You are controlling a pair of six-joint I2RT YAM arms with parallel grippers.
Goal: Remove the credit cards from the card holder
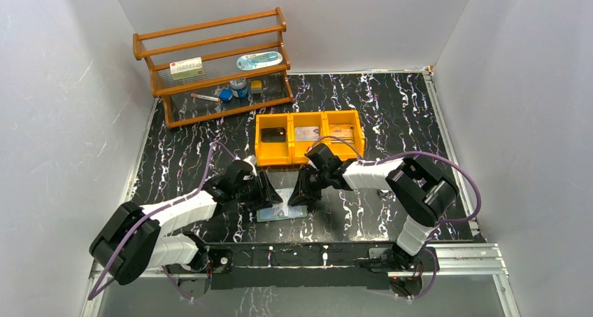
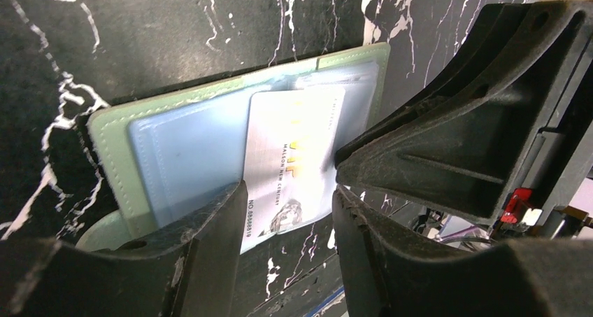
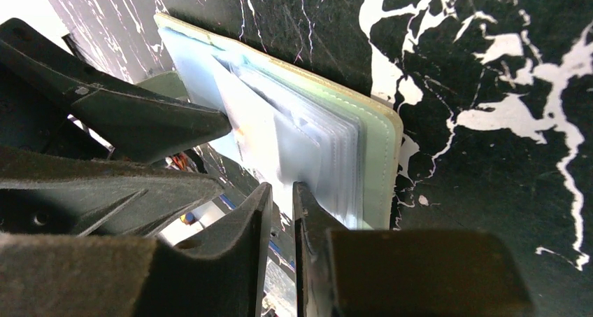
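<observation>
Open card holder (image 1: 280, 212) at lower centre of the overhead view, largely covered by both arms, left gripper (image 2: 287, 191) spread loosely around a silvery card (image 2: 294, 149) jutting from its sleeve, right gripper (image 3: 282, 188) pinching the card holder's clear sleeve edge, contact partly hidden

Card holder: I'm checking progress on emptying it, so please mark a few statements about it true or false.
1. The card holder lies on the table. True.
2. A pale card sticks partway out of one of its sleeves. True.
3. The holder sits inside a bin compartment. False: it lies in front of the orange bin.
4. The bin's compartments are all empty. False: the middle one holds a grey card, the right one a tan card.
</observation>
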